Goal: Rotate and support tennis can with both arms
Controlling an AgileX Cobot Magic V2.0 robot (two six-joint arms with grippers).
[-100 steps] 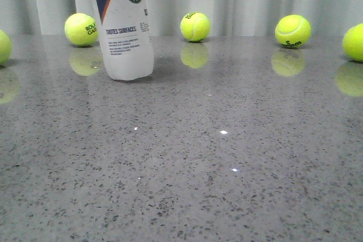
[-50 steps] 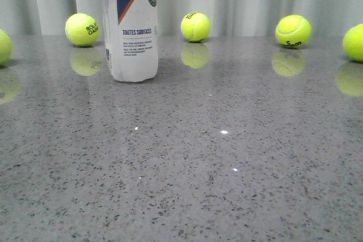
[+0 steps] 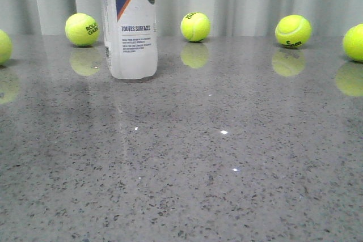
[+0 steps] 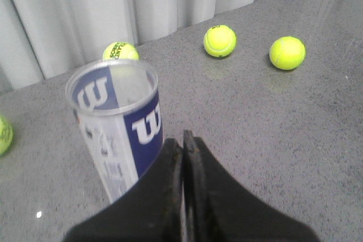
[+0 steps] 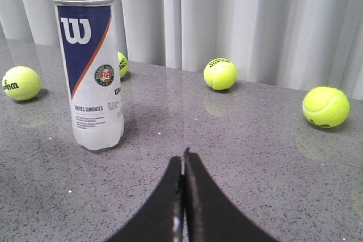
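The tennis can (image 3: 131, 24) stands upright on the grey table at the back left in the front view, its top cut off by the frame. It is whitish with a navy "W" label, an orange stripe and a round emblem. The left wrist view looks down at the can (image 4: 116, 126) and its open silver rim, with my left gripper (image 4: 182, 140) shut and empty right beside the can's wall. In the right wrist view the can (image 5: 91, 72) stands apart from my right gripper (image 5: 184, 157), which is shut and empty. Neither gripper shows in the front view.
Several yellow-green tennis balls lie along the back of the grey speckled table (image 3: 227, 157): one (image 3: 81, 29) left of the can, one (image 3: 195, 26) right of it, another (image 3: 292, 30) farther right. A pale curtain hangs behind.
The can was tilted to the left a second ago and now stands upright. Its label has turned a little toward the right.
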